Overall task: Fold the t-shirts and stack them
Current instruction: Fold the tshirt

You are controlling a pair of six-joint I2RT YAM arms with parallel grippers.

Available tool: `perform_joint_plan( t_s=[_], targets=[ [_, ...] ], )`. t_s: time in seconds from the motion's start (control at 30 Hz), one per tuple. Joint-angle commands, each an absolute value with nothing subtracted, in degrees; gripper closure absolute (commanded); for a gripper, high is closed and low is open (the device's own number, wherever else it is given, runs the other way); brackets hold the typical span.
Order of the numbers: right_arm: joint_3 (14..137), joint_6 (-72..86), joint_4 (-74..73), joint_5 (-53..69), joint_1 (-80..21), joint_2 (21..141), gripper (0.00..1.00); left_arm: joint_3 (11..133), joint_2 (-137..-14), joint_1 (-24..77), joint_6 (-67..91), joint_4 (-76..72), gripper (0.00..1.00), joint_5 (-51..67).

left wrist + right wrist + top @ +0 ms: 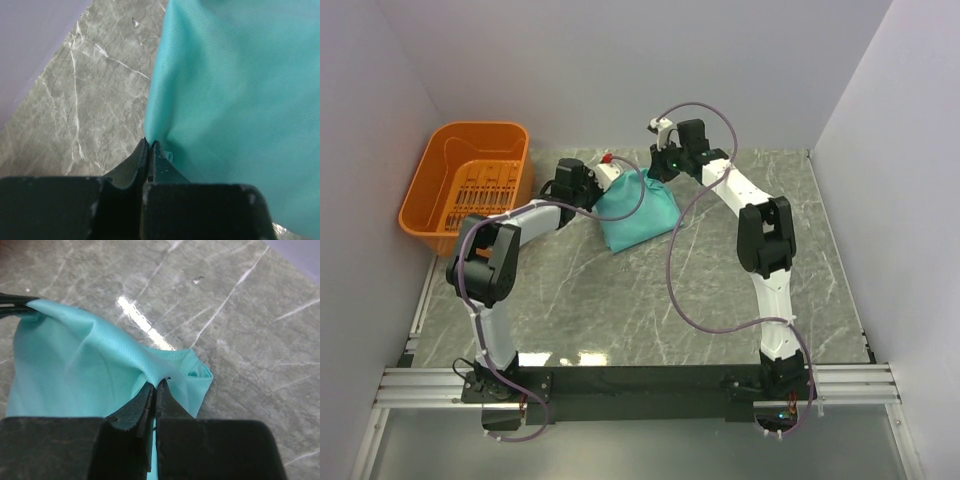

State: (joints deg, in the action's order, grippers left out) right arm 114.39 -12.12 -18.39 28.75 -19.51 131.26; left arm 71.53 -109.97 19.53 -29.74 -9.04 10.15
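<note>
Clenched jaws of left arm (525, 218) and right arm (742, 193) each pinch the t-shirt (638, 215), bunched at the tabletop's (620, 300) twelve o'clock; orange basket (428, 185) at ten o'clock.

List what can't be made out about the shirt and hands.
Top view: both fingertips, left hand and right hand, hidden by wrists and the bunched t-shirt.
Left wrist view: shirt cut off top and right; which part is pinched unclear.
Right wrist view: shirt's near side hidden behind the hand.
</note>
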Motion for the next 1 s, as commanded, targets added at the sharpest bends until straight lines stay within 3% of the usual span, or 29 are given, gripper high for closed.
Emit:
perform_joint_plan(
  t_s=[0.0,0.13,0.2,0.27,0.3,0.37,0.4,0.57,0.6,0.63,0.67,0.77,0.97],
  targets=[
    [117.68,-11.08,-16.26,27.07,-19.78,132.01,1.00,75.06,-110.48,19.34,-28.13,-10.20,0.98,9.23],
    [118.74,-10.37,-16.35,24.44,-20.04,132.80,0.86,75.32,-110.66,19.34,-26.81,-10.63,0.88,6.86],
    [119.35,-9.14,-15.91,22.25,-20.21,132.98,0.74,76.02,-110.48,19.34,-25.67,-10.37,0.74,6.07],
    [119.79,-7.40,-15.12,18.75,-20.30,132.63,0.51,77.60,-110.13,19.34,-24.35,-9.59,0.57,3.97],
    [120.06,-7.30,-15.12,18.20,-20.30,132.37,0.47,78.30,-109.78,19.34,-23.21,-9.06,0.52,2.82],
    [119.97,-7.21,-14.59,16.45,-20.22,131.58,0.35,80.59,-109.43,19.42,-22.07,-7.83,0.33,0.63],
    [119.80,-7.29,-14.59,15.91,-20.30,130.53,0.33,81.29,-109.08,19.42,-21.45,-6.78,0.29,0.27],
    [117.69,-10.79,-19.04,21.69,-19.25,126.39,0.34,84.11,-104.95,19.51,-17.50,-1.16,0.29,2.45],
    [117.86,-13.07,-21.77,29.97,-18.46,125.78,0.35,84.63,-103.98,19.51,-14.01,3.29,0.30,5.85],
    [118.04,-15.36,-24.67,35.37,-18.02,125.68,0.39,85.60,-103.71,19.51,-11.89,5.17,0.31,7.98],
    [117.95,-18.25,-29.22,39.86,-17.50,125.94,0.52,85.87,-103.62,19.51,-9.34,6.84,0.31,10.17],
    [118.38,-15.92,-32.68,47.19,-16.96,127.70,0.78,85.69,-105.02,19.51,-0.37,8.26,0.36,18.00],
    [129.80,-2.48,-34.54,43.78,-17.49,138.85,0.83,84.81,-110.91,19.51,17.03,1.59,0.40,20.13]
  ],
)
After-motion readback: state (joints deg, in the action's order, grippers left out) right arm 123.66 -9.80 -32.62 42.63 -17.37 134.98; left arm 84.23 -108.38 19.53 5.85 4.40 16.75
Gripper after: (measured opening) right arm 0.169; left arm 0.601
